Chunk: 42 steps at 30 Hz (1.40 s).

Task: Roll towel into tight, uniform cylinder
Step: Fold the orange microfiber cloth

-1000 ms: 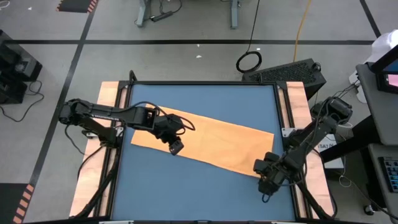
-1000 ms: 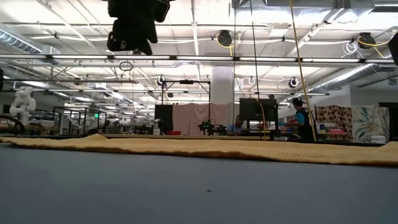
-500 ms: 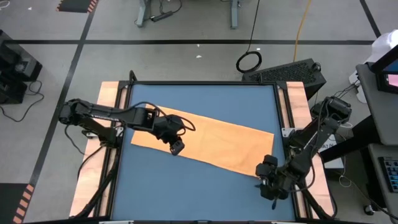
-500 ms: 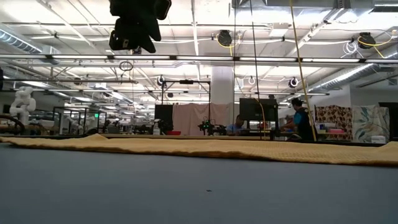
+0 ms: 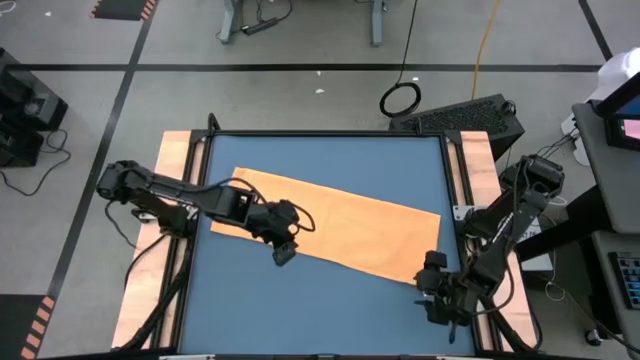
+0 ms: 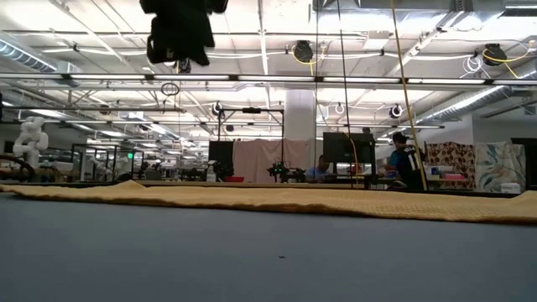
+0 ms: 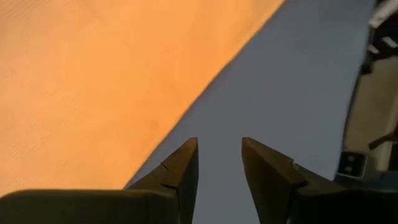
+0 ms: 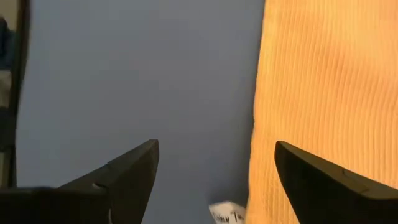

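The orange-yellow towel lies spread flat and slantwise on the blue mat, from the far left toward the near right. In the low view it shows as a thin band. My left gripper hangs above the towel's near long edge, left of its middle. Its fingers stand a little apart with nothing between them. My right gripper is wide open over bare mat, just off the towel's near right corner. A small white tag shows at the towel's edge there.
Wooden boards and dark rails flank the mat on both sides. A black case sits past the far right corner. In the low view, people stand in the room far behind the table. Bare mat lies along the near side.
My left gripper has drifted toward the table's near edge, from over the towel to its near long edge. My right gripper has swung toward the near right corner, away from the towel, and rolled as it went. The towel has not moved.
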Tool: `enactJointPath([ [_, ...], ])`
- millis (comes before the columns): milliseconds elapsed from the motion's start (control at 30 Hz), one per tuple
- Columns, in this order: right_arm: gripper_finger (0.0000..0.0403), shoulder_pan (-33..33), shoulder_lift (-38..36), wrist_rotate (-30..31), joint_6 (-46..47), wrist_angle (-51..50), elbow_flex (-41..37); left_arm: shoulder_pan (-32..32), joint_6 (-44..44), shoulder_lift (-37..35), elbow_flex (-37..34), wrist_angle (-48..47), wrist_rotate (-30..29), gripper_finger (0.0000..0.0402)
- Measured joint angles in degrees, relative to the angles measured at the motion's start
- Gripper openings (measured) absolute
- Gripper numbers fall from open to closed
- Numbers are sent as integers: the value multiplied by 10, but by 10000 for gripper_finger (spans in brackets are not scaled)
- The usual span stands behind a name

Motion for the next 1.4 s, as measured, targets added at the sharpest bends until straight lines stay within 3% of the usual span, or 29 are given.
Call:
enactJointPath([
  [300, 311, 17, -1, 9, 72, -8, -9, -48, -1, 9, 1, 7, -40, 128],
  [500, 311, 17, -2, -79, 118, -68, -9, -67, -14, 8, 1, 6, -66, 128],
  [767, 309, 16, -7, -65, 143, -88, -9, -71, -15, 8, 1, 6, -82, 128],
  [1000, 282, 16, -7, -77, 148, -81, -22, -71, -11, 8, 1, 5, -103, 128],
  [1200, 242, 15, -7, -96, 163, -8, -70, -70, -11, 8, 1, -11, -109, 128],
  [1400, 199, 11, -9, -92, 163, 1, -82, -71, -11, 8, 1, -15, -109, 128],
])
